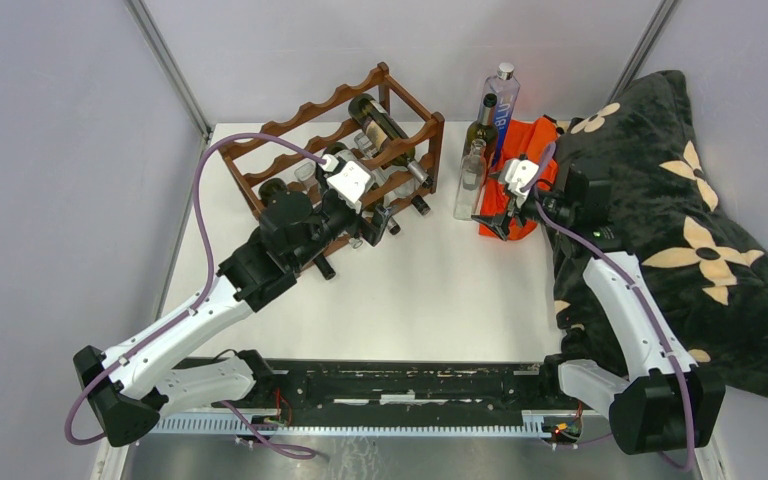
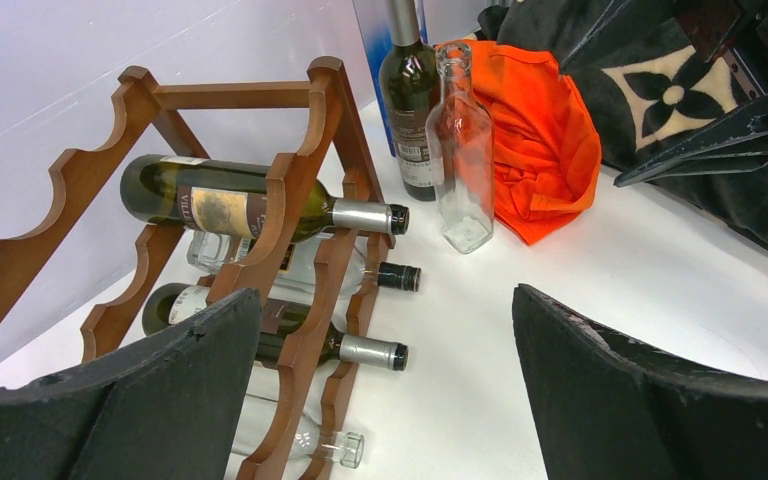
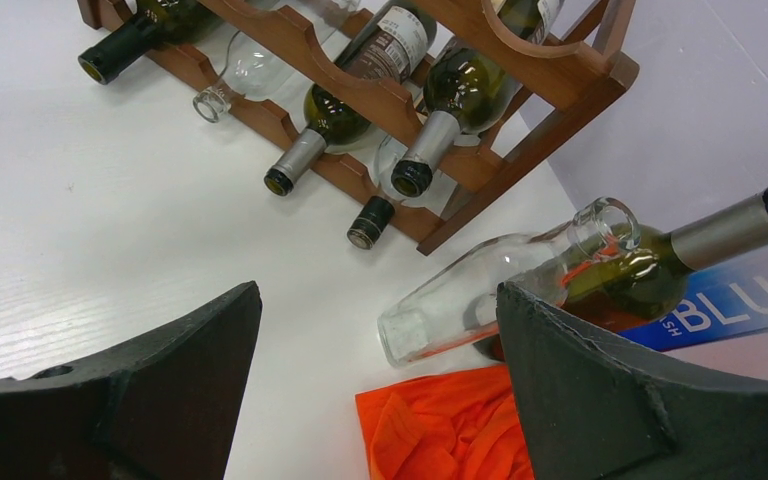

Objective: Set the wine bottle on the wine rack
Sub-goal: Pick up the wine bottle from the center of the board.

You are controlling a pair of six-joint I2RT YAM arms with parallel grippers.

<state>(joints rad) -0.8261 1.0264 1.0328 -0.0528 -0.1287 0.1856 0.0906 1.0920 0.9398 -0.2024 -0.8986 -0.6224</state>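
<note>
The left gripper gapes wide and empty just before the wine rack. The right gripper, equally spread, holds nothing beside the clear bottle.

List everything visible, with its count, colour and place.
wine rack: one, reddish-brown, far left of table
racked bottles: at least five, dark green and clear, lying in the rack
standing bottles: three, clear, dark green and blue, right of the rack
orange cloth: one, orange, right of the standing bottles
blanket: one, black with cream flowers, right edge
table: one, white, under everything
left gripper: one, black, open, by the rack
right gripper: one, black, open, by the standing bottles
</note>
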